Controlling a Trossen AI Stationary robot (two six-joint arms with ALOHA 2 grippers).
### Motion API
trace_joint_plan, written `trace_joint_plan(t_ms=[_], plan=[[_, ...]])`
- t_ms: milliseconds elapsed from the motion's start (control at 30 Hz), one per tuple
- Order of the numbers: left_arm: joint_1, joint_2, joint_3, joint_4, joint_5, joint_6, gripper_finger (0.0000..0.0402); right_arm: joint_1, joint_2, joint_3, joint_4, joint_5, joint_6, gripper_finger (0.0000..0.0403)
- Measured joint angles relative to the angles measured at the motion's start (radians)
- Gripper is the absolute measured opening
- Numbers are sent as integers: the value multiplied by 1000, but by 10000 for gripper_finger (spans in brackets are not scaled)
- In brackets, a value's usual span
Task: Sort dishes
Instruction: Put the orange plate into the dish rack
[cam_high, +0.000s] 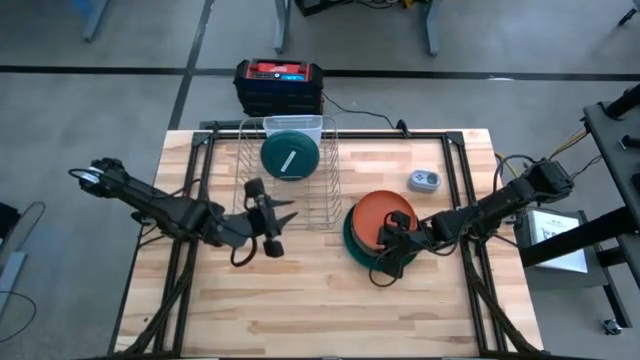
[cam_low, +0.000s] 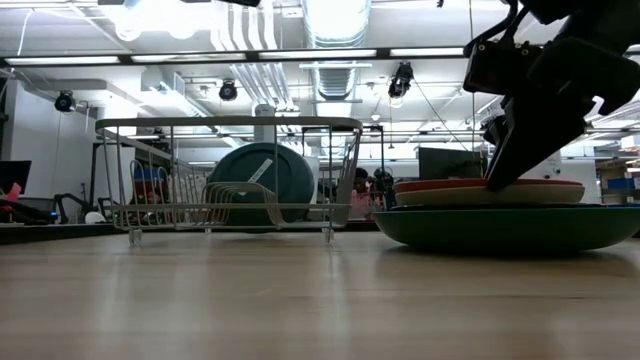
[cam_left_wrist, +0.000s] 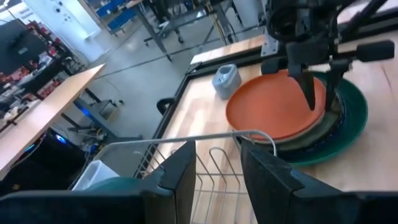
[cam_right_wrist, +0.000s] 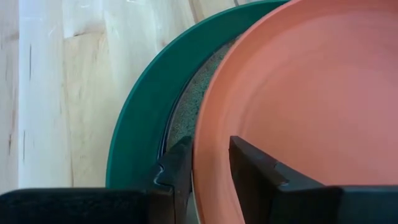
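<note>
A stack of dishes stands on the table right of centre. An orange plate (cam_high: 383, 212) lies on top, a speckled plate (cam_right_wrist: 186, 118) under it, and a large dark green plate (cam_low: 500, 227) at the bottom. My right gripper (cam_high: 388, 250) is part open around the orange plate's near rim. Another dark teal plate (cam_high: 290, 157) stands on its edge in the silver wire rack (cam_high: 325, 190). My left gripper (cam_high: 285, 212) is open and empty at the rack's near edge, with rack wire ahead of its fingers (cam_left_wrist: 180, 177). My right gripper straddles the orange plate's rim (cam_right_wrist: 210, 134) on its near side. One finger (cam_right_wrist: 255, 165) is over the plate's inner face and the other (cam_right_wrist: 177, 165) is outside and under the rim. The fingers slant down from the table's right. The plate lies level on the stack.
A small grey round device (cam_high: 423, 181) lies on the table just beyond the stack. A black and red box (cam_high: 278, 85) stands on the floor past the table's far edge. Bare wooden table (cam_high: 320, 310) stretches along the near side.
</note>
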Motion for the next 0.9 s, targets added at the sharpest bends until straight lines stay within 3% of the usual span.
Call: trace_joint_plan(t_ms=[200, 500, 700, 900], plan=[[0, 2, 4, 1, -1, 23, 117, 0, -6, 0, 3, 0, 6, 93], [1, 2, -3, 0, -1, 30, 117, 0, -18, 0, 2, -45, 6, 7], [2, 2, -4, 0, -1, 41, 117, 1, -78, 0, -9, -71, 12, 3], [2, 3, -4, 0, -18, 41, 117, 2, -218, 0, -40, -72, 12, 1]])
